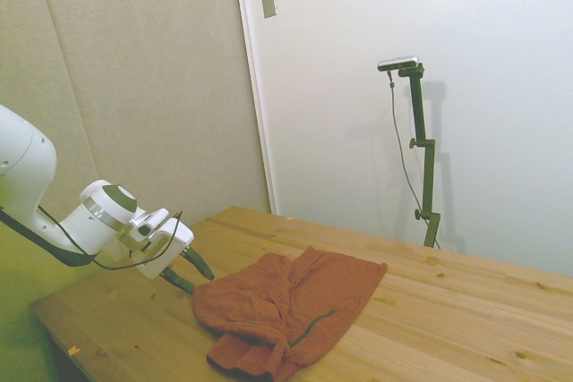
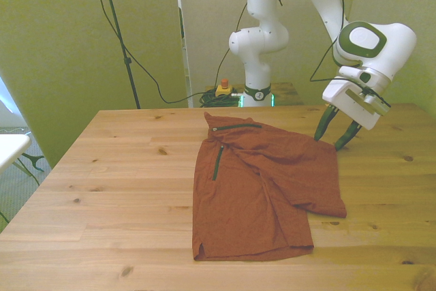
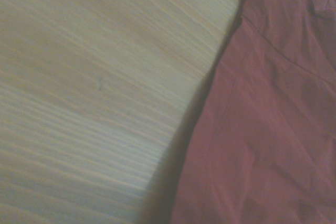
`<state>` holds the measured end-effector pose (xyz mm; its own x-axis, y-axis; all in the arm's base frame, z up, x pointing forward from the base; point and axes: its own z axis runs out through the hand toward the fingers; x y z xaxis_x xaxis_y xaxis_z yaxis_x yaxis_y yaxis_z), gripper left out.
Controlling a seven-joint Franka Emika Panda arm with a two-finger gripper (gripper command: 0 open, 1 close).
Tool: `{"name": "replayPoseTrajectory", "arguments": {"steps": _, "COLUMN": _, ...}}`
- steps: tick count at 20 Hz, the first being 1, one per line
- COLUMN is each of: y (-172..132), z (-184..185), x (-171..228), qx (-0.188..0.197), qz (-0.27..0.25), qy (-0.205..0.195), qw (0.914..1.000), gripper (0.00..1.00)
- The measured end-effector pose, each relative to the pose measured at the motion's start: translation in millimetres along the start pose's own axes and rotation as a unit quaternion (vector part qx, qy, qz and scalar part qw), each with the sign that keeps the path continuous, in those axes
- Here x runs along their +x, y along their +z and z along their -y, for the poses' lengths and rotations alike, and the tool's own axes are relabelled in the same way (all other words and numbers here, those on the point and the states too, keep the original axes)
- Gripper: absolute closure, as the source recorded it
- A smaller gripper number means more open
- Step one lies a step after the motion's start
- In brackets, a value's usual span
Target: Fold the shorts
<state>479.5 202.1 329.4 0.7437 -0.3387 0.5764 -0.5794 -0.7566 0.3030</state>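
The rust-brown shorts (image 2: 262, 189) lie spread and wrinkled on the wooden table (image 2: 116, 189), with a dark zipper line near the waist. In the side view the shorts (image 1: 286, 306) sit bunched toward the near edge. My gripper (image 2: 331, 133) hovers at the cloth's edge on the front view's right, open, its dark fingers (image 2: 321, 126) just above the fabric with nothing between them. From the side, the gripper (image 1: 192, 273) is right beside the shorts' left edge. The wrist view holds the shorts' hem (image 3: 262, 124) next to bare wood.
The robot's base (image 2: 257, 93) stands behind the table's far edge, with a yellow box with a red button (image 2: 223, 89) next to it. A wide stretch of bare wood (image 2: 116, 189) lies on the front view's left.
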Motion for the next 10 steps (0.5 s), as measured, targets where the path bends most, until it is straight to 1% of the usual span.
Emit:
{"name": "replayPoseTrajectory", "arguments": {"steps": 6, "y": 4.5, "z": -4.8, "x": 4.2, "qx": 0.005, "qz": 0.003, "qy": 0.007, "qw": 1.0, "gripper": 0.0}}
{"name": "replayPoseTrajectory", "arguments": {"steps": 10, "y": 16.9, "z": -15.4, "x": 15.7, "qx": -0.001, "qz": 0.009, "qy": 0.022, "qw": 0.9997, "gripper": 0.0}}
